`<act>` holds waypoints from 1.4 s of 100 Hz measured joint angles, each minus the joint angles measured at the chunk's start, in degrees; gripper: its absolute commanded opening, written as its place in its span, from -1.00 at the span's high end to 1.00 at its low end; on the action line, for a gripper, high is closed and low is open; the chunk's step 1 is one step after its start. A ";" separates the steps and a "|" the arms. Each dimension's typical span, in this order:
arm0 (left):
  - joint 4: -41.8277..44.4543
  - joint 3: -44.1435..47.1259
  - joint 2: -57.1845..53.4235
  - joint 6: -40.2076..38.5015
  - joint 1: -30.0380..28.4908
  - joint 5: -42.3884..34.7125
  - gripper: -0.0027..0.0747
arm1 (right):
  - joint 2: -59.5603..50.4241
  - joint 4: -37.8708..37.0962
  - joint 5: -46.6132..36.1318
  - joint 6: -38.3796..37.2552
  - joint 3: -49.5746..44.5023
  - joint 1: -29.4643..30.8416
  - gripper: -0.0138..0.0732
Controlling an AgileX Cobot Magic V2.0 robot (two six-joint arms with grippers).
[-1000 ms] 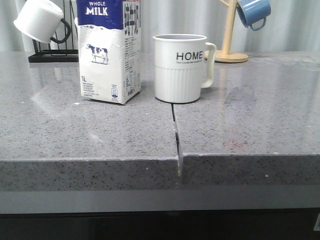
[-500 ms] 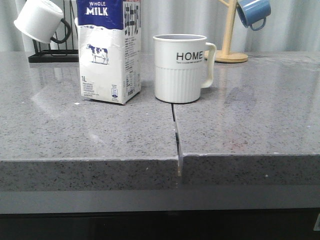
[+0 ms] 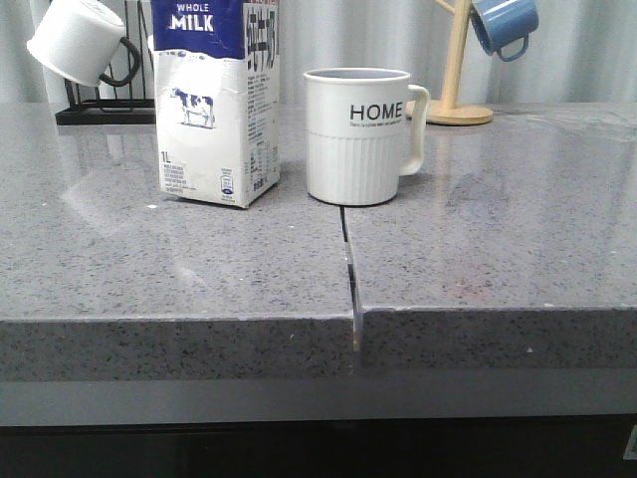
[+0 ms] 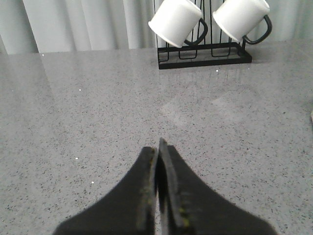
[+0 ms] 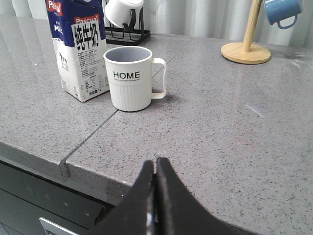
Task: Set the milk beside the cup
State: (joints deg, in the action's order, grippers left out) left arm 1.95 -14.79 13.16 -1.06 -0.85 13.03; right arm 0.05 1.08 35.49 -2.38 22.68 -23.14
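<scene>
We are keeping our right pincer (image 5: 155, 166) pressed shut, its two dark fingers meeting along a thin seam and gripping nothing; it is hanging near the front edge of the grey speckled bench (image 5: 234, 137), well apart from everything standing on it. Our left pincer (image 4: 159, 147) is likewise closed tight and empty, its tips hovering over a bare stretch of the bench (image 4: 98, 107).

Farther in, we are seeing a narrow seam (image 3: 348, 259) running through the bench (image 3: 498, 259) from its front edge back toward the cup (image 3: 358, 134). The cup is standing upright with the lettering "HOME" facing us and its handle pointing to our right; in the right wrist view the cup (image 5: 129, 78) is showing an empty grey inside. The milk (image 3: 217, 100) is standing upright just beside the cup on its left, a small gap between them; the same milk (image 5: 76, 54) is showing its printed side panel.

Behind these, a black wire rack (image 4: 203, 51) is carrying two white mugs (image 4: 177, 22) tilted on its pegs, and far to the right a blue mug (image 3: 505, 25) is hanging on a wooden mug tree (image 3: 455, 85).
</scene>
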 measured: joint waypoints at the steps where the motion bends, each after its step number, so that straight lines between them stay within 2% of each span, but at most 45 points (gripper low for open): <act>1: 0.00 0.68 -0.56 0.00 0.00 -0.26 0.99 | 0.00 0.00 0.00 0.00 0.00 0.00 0.82; 11: 0.04 5.19 -4.65 0.22 0.00 -2.56 0.99 | 0.00 0.10 0.00 0.00 0.00 0.00 0.82; 38: -0.32 14.96 -13.43 0.36 0.00 -2.56 0.99 | -0.02 0.10 0.00 0.00 0.00 0.00 0.82; 65: -0.62 14.96 -13.43 0.36 0.00 -5.25 0.99 | -0.02 0.10 0.00 0.00 0.00 0.00 0.82; 140: -0.76 14.96 -13.43 0.40 0.00 -5.51 0.98 | -0.02 0.10 0.00 0.00 0.00 0.00 0.82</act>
State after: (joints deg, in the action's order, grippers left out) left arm 1.19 0.17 -0.27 -0.65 -0.85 7.52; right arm 0.03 1.18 35.49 -2.38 22.68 -23.14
